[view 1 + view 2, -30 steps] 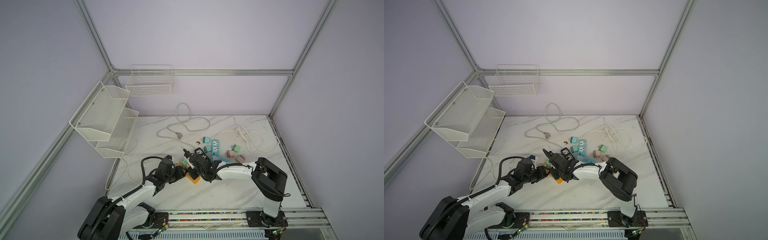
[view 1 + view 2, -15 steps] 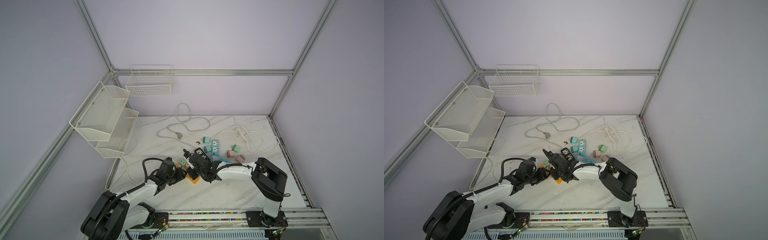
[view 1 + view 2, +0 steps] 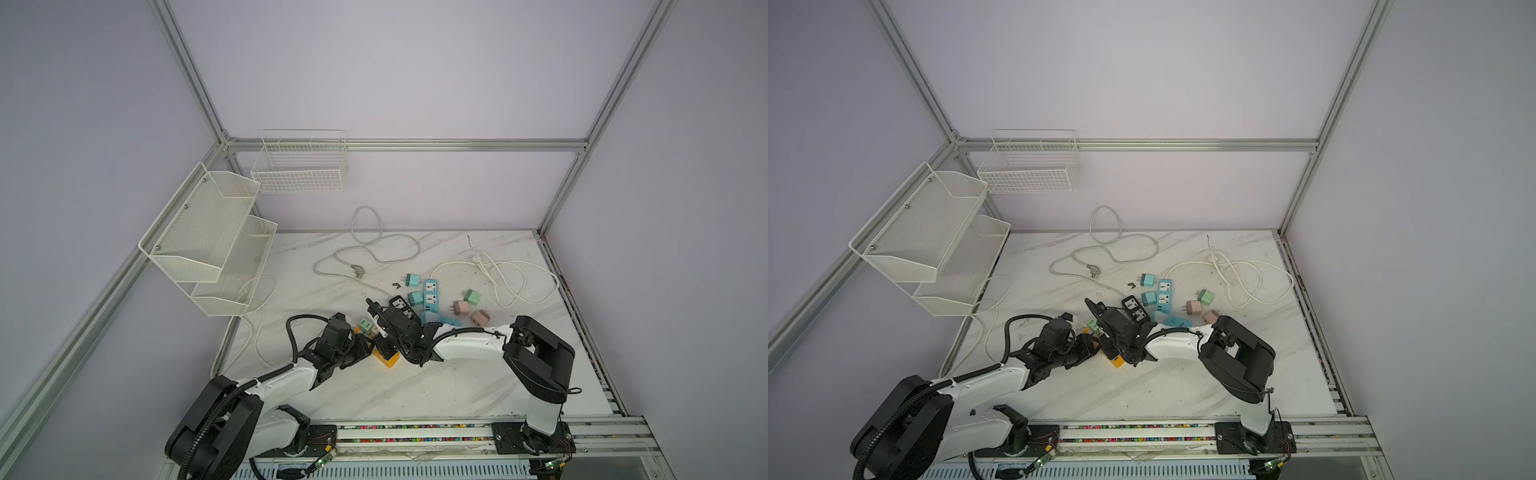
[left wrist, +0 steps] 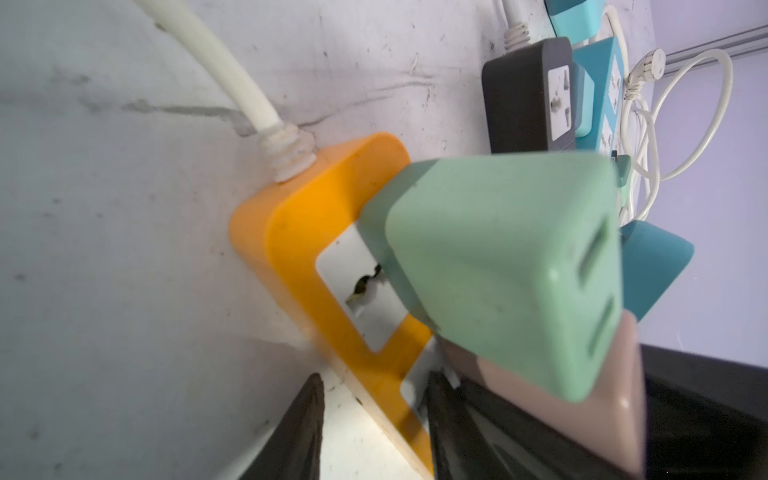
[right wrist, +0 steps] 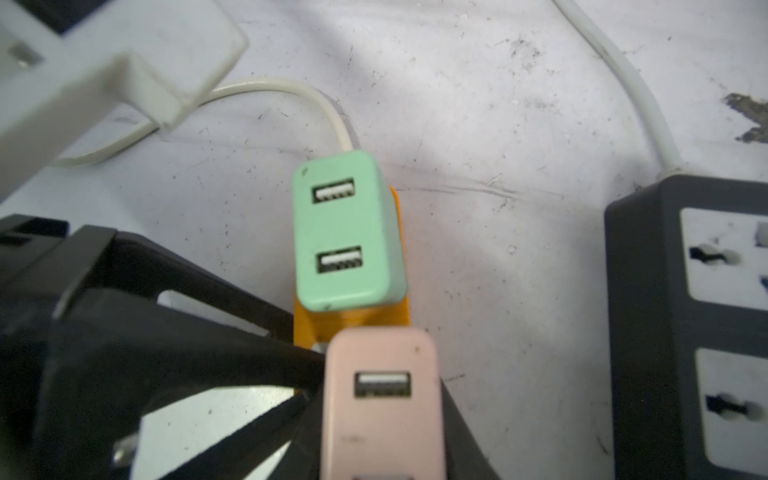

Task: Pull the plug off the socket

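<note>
The marble table (image 3: 415,395) bears an orange socket strip (image 3: 390,361) under the right gripper (image 3: 380,340); beyond it lie a black strip (image 3: 400,305), blue strip (image 3: 431,296), adapters (image 3: 472,297) and cables (image 3: 519,282).

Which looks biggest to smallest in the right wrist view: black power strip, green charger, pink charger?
1. black power strip: largest, even though the frame cuts it off.
2-3. green charger and pink charger: about alike. The pink one is nearer the camera and cropped at the edge, so I won't rank them.

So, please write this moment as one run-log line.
phase: grasp | right gripper: shut on pink plug | left gripper: open, astride orange power strip | green plug: in strip
</note>
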